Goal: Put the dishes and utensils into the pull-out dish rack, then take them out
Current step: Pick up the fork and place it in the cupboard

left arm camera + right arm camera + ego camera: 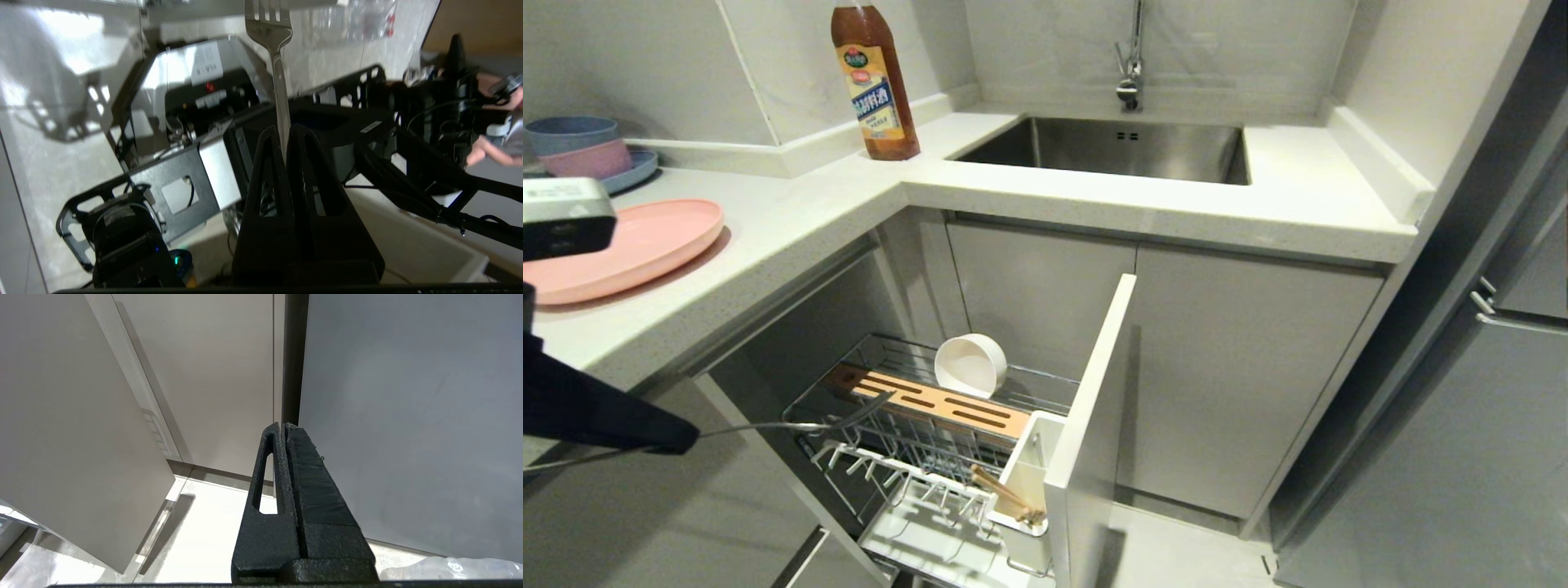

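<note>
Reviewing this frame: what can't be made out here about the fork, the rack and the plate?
- Fork: where its tines point in the pull-out dish rack is unclear in the head view.
- Pink plate: left end hidden by the left arm.
- Chopsticks: lower ends hidden inside the utensil cup.

Matte black, wedge-shaped end effector (pixel 286 134) fingers (pixel 265 183) with slotted cut-outs and ribbed inner faces.

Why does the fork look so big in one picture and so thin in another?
In the left wrist view the camera sits right behind the left hand, so the fork it grips looms close. In the head view the same fork is farther off, down in the dimmer space by the dish rack, so it shows as a thin grey line.
</note>
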Available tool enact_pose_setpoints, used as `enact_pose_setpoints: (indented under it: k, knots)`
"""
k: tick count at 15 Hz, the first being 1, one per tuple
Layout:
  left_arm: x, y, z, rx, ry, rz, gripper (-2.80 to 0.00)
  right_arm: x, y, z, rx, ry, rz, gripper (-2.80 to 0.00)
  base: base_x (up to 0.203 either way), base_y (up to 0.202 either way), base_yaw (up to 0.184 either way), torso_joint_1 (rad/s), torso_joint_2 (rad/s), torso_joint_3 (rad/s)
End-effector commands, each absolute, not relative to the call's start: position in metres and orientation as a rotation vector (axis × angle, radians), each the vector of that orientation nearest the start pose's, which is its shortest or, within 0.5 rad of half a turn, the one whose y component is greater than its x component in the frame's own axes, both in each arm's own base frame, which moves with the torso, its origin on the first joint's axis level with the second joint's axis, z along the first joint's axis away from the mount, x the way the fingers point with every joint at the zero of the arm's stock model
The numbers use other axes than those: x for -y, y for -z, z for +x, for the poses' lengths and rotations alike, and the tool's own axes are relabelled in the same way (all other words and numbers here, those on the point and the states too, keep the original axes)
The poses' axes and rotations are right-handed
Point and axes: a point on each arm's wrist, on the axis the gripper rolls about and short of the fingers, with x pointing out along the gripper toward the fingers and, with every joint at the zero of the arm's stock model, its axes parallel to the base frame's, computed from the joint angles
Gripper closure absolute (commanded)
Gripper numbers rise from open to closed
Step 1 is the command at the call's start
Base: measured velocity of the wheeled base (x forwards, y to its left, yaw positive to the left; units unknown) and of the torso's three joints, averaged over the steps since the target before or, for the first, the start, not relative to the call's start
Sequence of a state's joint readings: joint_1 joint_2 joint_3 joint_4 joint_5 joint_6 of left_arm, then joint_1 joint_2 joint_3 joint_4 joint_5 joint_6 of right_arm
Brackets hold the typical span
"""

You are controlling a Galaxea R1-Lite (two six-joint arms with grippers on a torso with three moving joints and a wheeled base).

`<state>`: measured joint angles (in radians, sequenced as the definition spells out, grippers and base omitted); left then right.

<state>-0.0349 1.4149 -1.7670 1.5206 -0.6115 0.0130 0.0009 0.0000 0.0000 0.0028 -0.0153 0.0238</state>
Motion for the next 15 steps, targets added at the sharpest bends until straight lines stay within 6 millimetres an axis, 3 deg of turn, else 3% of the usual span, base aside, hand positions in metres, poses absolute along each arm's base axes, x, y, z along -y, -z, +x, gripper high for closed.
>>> enact_pose_setpoints:
  k: [1,9,15]
  knots:
    - [0.022,-0.326,0.152,-1.219,0.587,-0.334,0.00,0.000,-0.074,-0.023,-0.006,0.015,0.024,0.00,0.000,0.000,0.000,0.000,0.00,0.000]
    - [0.061,-0.291,0.252,-1.348,0.544,-0.146,0.00,0.000,-0.075,-0.023,-0.005,0.015,0.024,0.00,0.000,0.000,0.000,0.000,0.00,0.000]
    - [0.098,-0.266,0.288,-1.309,0.566,-0.065,0.00,0.000,-0.075,-0.023,-0.005,0.015,0.024,0.00,0.000,0.000,0.000,0.000,0.00,0.000]
